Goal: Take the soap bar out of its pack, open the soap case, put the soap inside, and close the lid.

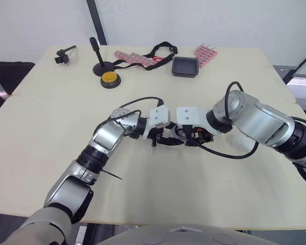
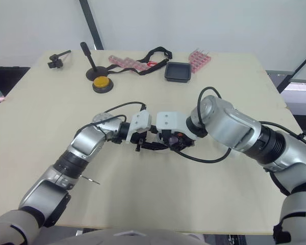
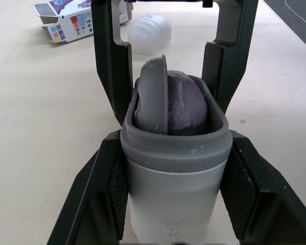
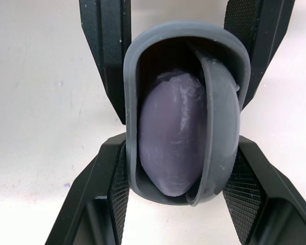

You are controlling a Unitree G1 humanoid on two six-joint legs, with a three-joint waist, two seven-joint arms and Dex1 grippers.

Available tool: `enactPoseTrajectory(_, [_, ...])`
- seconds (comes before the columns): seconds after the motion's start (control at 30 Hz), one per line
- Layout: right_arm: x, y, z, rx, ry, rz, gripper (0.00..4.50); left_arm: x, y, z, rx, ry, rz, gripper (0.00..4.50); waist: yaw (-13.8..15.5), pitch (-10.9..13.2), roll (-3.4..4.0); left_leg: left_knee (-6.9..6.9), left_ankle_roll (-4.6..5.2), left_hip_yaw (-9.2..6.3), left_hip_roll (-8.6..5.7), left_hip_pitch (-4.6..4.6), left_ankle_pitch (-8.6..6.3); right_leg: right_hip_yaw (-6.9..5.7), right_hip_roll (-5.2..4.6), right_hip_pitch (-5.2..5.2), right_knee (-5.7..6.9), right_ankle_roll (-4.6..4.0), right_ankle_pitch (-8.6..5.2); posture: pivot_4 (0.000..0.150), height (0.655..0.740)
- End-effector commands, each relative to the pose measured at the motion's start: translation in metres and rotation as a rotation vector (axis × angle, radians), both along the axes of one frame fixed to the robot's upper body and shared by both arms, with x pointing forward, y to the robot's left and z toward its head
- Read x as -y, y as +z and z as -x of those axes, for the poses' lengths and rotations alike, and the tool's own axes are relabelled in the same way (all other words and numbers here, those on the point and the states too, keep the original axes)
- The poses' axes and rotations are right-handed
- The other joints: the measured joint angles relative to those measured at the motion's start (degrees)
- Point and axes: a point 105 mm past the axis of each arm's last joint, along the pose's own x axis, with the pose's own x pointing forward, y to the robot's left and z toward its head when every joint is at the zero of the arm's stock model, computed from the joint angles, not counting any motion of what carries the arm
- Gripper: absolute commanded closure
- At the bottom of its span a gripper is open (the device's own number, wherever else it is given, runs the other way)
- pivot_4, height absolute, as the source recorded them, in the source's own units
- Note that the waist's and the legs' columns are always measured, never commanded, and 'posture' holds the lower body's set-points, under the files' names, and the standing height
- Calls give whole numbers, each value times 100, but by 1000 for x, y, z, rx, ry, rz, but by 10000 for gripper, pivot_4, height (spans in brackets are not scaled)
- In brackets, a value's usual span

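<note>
Soap case [image 3: 176, 173] is held at the middle of the pale worktop [image 1: 51, 132], where the two arms meet from left and right. The left gripper [image 3: 174, 140] is clenched on the case's white body, its black fingers [image 3: 104, 194] pressed against both sides. The right gripper [image 4: 182, 138] is set around the grey rim from the opposite side. Its jaws are opening at the rim, and firm contact cannot be made out for certain.

The case's mouth is uncovered, and the purple soap bar [image 4: 171, 132] is seated inside it. A grey inner flap [image 3: 155, 97] stands on edge beside the bar within the rim.

At the far side of the worktop a black tray [image 1: 185, 67] is placed right of centre, with a black strap [image 1: 163, 50] just to its left. A black stand [image 1: 99, 64] is seen further left, and a yellow button [image 1: 110, 78] sits just in front of it.

In the left wrist view, the printed soap pack [image 3: 66, 23] and a white ribbed cap [image 3: 150, 33] are seen lying on the worktop beyond the case, near each other but apart.
</note>
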Motion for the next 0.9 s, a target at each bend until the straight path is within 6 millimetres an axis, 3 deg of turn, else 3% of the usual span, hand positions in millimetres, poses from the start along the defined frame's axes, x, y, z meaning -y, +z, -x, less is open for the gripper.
enactPoseTrajectory(0.03, [-2, 5, 3, -12, 0, -23, 11932, -2, 6, -4, 46, 7, 4, 25604, 1, 0, 0, 0, 0, 0, 0, 0, 0, 1, 0, 0, 0, 0, 0, 1500, 7291])
enactPoseTrajectory(0.17, [1, 5, 1, -14, -18, -36, 138, -7, 5, -4, 54, 12, 17, 25604, 1, 0, 0, 1, 0, 0, 0, 0, 0, 0, 0, 0, 1, 0, 0, 1500, 7291])
enactPoseTrajectory(0.37, [3, 16, -4, -63, -107, -247, 138, -23, 5, -3, 61, 27, 99, 25604, 3, -1, -2, 2, 0, 0, 2, -1, 0, 0, 0, 0, 1, -1, 0, 1500, 7291])
enactPoseTrajectory(0.57, [21, 26, 6, -76, -133, -509, 138, -38, 13, 7, 23, 22, 271, 25604, 69, -2, -2, 5, 5, -1, 3, -8, -3, -4, -3, -1, -3, -1, 0, 1500, 7291])
enactPoseTrajectory(0.73, [31, 21, 15, -38, -150, -643, 138, -38, 19, 11, -43, 56, 403, 25604, 86, -2, -2, 12, 12, 1, 2, -7, -7, -3, -8, -3, -5, -9, -4, 1500, 7291])
enactPoseTrajectory(0.9, [36, 11, 22, 13, -165, -752, 138, -35, 11, 20, -56, 54, 428, 25604, 19, -3, -2, 14, 37, 1, 4, -7, -21, -1, -14, -4, -6, -14, -8, 1500, 7291])
